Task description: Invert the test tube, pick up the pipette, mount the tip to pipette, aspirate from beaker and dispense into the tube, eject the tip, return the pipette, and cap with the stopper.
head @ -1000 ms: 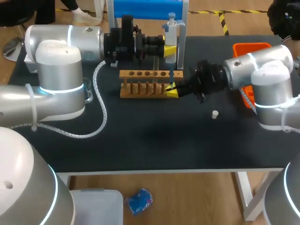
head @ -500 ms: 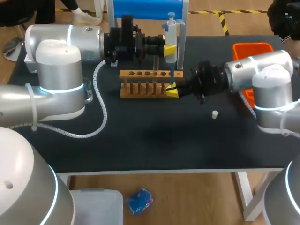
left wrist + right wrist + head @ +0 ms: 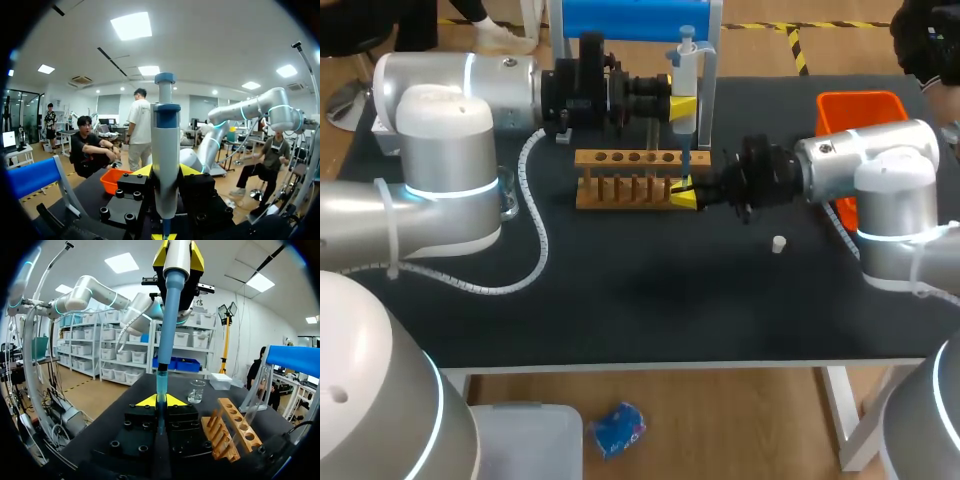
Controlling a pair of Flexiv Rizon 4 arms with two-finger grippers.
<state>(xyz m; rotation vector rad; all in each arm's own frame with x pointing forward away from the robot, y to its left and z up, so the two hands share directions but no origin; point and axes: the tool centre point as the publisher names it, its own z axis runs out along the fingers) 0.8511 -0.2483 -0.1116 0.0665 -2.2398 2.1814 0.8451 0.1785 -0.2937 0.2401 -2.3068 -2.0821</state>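
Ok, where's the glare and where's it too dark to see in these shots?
Head view: light glints off the white left arm, and the black table hides shadows, though the pale stopper stands out. Left wrist view: the pipette is evenly lit. Right wrist view: the right hand is mostly dark.

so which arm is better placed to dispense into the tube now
Left, probably: the left gripper holds the pipette upright, its lower end right at the pipette tip clamped in the right gripper.

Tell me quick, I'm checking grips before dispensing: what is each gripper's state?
Left gripper: closed, holding the pipette.
Right gripper: closed, holding the pipette tip.
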